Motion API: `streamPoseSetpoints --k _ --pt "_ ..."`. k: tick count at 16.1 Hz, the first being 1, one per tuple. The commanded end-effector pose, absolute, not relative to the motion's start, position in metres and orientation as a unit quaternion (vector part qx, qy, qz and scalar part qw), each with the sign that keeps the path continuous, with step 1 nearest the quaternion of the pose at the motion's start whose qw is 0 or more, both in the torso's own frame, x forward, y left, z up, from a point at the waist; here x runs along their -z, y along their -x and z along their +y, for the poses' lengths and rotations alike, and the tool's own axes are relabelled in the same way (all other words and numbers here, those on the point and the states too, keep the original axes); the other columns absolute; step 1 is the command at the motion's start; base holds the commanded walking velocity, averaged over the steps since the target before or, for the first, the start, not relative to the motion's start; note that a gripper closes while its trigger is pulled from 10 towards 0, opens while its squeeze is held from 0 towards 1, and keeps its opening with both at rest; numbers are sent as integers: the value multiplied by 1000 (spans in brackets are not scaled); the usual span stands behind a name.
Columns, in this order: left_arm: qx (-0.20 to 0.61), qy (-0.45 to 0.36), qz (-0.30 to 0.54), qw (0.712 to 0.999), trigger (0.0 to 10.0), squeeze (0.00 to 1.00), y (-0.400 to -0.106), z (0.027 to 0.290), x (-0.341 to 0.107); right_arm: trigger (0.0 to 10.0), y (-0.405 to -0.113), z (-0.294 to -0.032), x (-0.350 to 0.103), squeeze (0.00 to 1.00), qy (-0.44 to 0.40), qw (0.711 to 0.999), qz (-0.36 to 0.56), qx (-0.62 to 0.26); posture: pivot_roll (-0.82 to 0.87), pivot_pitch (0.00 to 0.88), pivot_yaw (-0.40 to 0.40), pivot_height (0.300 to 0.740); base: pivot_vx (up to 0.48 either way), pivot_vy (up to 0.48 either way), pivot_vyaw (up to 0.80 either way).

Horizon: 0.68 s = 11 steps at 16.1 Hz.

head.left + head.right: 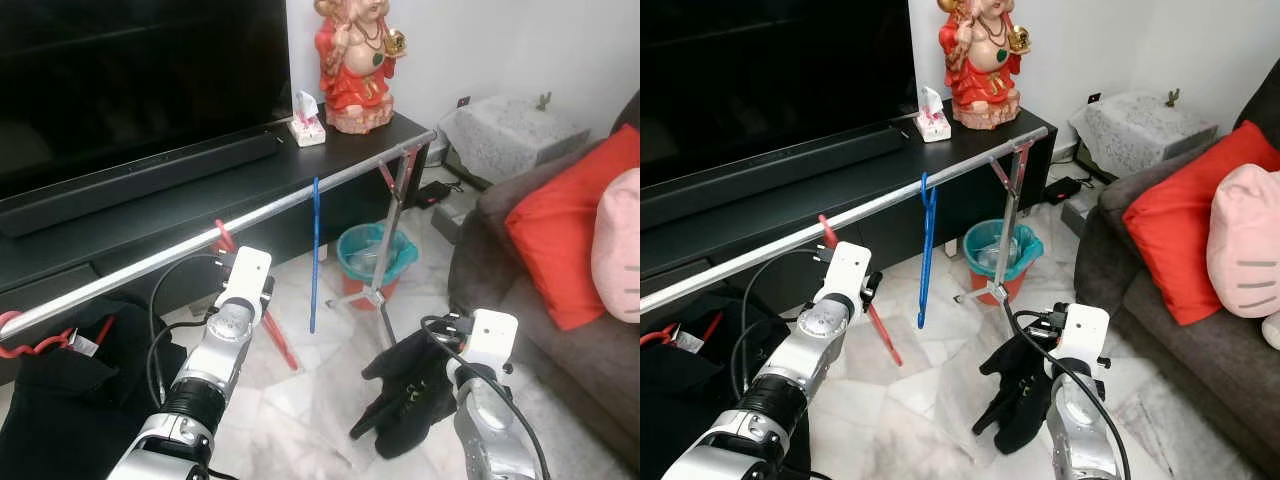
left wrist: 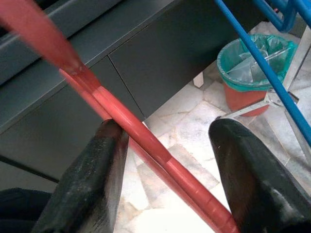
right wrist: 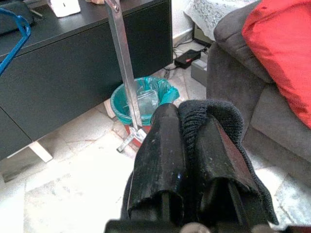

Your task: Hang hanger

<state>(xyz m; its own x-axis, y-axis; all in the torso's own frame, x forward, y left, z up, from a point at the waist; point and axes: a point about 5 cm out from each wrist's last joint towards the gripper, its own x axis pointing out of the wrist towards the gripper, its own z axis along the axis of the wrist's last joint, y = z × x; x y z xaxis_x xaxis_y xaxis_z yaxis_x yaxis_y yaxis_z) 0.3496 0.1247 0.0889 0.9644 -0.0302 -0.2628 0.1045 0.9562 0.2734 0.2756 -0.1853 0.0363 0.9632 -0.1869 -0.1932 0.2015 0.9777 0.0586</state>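
A long silver rail [image 1: 300,196] runs slantwise in front of the dark TV cabinet [image 1: 180,200], carried at its far end on a metal stand [image 1: 385,260] beside a teal bin [image 1: 375,255]; a blue hanger [image 1: 927,250] already hangs from it edge-on, pointing straight down. The red hanger [image 1: 875,325] is nearer the robot's left side — its hook [image 1: 826,231] sits at the rail, seemingly over it, and its long arm slopes down and away beneath the left gripper [image 2: 163,160]. That gripper's fingers [image 2: 92,179] stand well apart, the red bar passing between them and touching one pad, not clamped. So the left arm is the one at the hanger, and the judgement is that what remains is to draw clear along the bar's slope without dragging the hook off. The right gripper [image 3: 187,155], high above the floor near the sofa [image 1: 560,320], is closed on a black garment [image 1: 410,395].
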Motion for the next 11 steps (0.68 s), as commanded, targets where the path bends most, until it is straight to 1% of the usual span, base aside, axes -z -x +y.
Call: streamPoseSetpoints --k 1,11 --pt "30 -159 134 978 0 0 -348 130 -84 10000 -278 -184 -41 0 -37 991 78 98 -142 0 50 732 0 0 0" --pt "15 -176 116 977 0 0 -347 141 -85 10000 -275 -177 -38 0 -44 991 81 102 -133 0 72 732 0 0 0"
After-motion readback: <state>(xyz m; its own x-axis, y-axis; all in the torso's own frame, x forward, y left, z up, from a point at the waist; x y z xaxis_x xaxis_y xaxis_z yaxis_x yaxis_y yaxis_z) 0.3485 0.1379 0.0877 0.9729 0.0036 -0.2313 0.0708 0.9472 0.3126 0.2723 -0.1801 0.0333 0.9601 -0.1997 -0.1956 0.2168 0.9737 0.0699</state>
